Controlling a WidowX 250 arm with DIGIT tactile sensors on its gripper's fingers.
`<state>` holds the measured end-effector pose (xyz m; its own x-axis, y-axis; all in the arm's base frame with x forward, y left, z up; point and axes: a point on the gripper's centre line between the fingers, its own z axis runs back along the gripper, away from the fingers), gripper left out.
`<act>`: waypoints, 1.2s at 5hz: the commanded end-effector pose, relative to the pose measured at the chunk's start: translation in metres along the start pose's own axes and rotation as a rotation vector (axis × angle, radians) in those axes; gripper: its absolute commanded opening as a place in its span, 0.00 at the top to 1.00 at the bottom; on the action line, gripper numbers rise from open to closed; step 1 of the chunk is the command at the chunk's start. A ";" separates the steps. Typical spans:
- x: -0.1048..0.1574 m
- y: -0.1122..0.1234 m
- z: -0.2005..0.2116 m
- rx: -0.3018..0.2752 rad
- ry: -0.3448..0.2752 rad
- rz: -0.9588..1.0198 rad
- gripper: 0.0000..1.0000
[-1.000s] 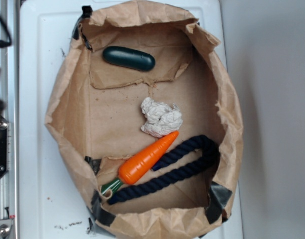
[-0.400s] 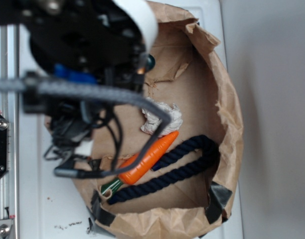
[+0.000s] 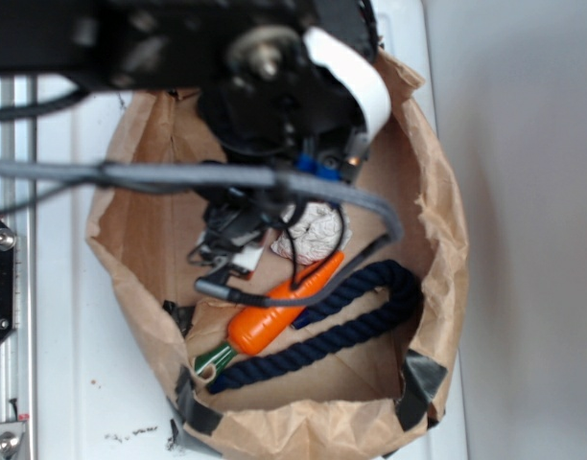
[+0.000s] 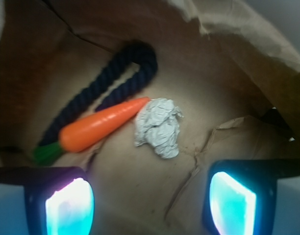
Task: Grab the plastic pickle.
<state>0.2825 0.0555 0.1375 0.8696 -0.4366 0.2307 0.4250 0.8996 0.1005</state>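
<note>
Nowhere any legible writing.

Likely a robot lab bench, not a home. White tabletop (image 3: pixel 73 383) with an aluminium rail (image 3: pixel 11 287) bolted along its left edge, plain grey wall behind. Black robot arm (image 3: pixel 265 86) and loose cables overhead, blurred. Staged props in a torn paper bag (image 3: pixel 437 211): toy carrot (image 4: pixel 101 125), navy rope (image 4: pixel 115 81), crumpled paper (image 4: pixel 159 126).

- I see a bag (image 4: pixel 248 34) of creased, matt brown paper.
- The carrot (image 4: pixel 103 125) looks like smooth, slightly glossy orange plastic.
- The rope (image 4: pixel 115 81) is rough twisted navy cord.
- The wad (image 4: pixel 159 128) is crumpled white paper.
</note>
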 end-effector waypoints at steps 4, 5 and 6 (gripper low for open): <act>-0.046 0.042 -0.021 0.050 0.092 0.082 0.00; -0.037 0.047 -0.025 0.058 0.081 0.093 0.00; -0.030 0.051 -0.034 0.082 0.087 0.093 0.00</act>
<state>0.2756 0.1138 0.0819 0.9319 -0.3470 0.1052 0.3357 0.9353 0.1116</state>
